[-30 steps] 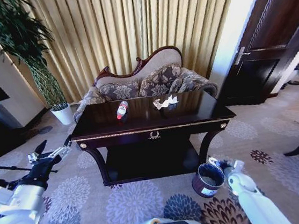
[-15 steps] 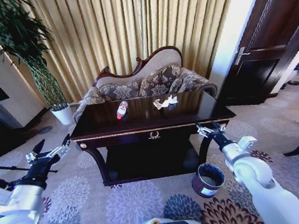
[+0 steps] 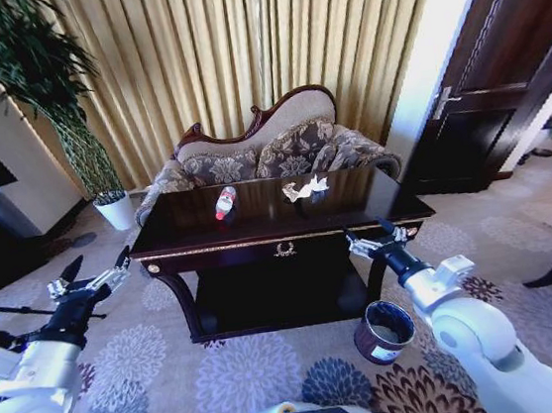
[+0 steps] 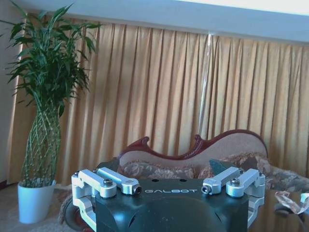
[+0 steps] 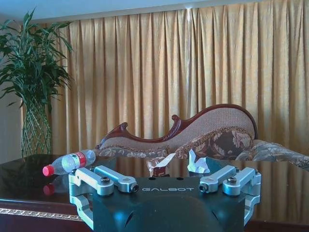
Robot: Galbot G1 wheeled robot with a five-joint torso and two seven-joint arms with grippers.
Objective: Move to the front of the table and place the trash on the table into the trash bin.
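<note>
The dark glossy table (image 3: 288,227) stands straight ahead. A clear plastic bottle (image 3: 225,202) with a red label lies on its left half, and a crumpled white paper wad (image 3: 306,189) sits near the middle. My right gripper (image 3: 374,238) is open, level with the table's front right edge and short of both items. From the right wrist view, the bottle (image 5: 70,163) and the wad (image 5: 176,164) lie beyond the open fingers (image 5: 116,180). The round dark trash bin (image 3: 384,332) stands on the carpet below my right arm. My left gripper (image 3: 90,280) hangs open to the left of the table.
A patterned sofa (image 3: 270,152) stands behind the table against gold curtains. A tall plant in a white pot (image 3: 117,210) is at the back left, and a dark door (image 3: 487,93) is at the right. Patterned carpet lies open in front of the table.
My right arm has risen from beside the trash bin to the table's front edge and shifted a little left. The left arm has barely moved.
</note>
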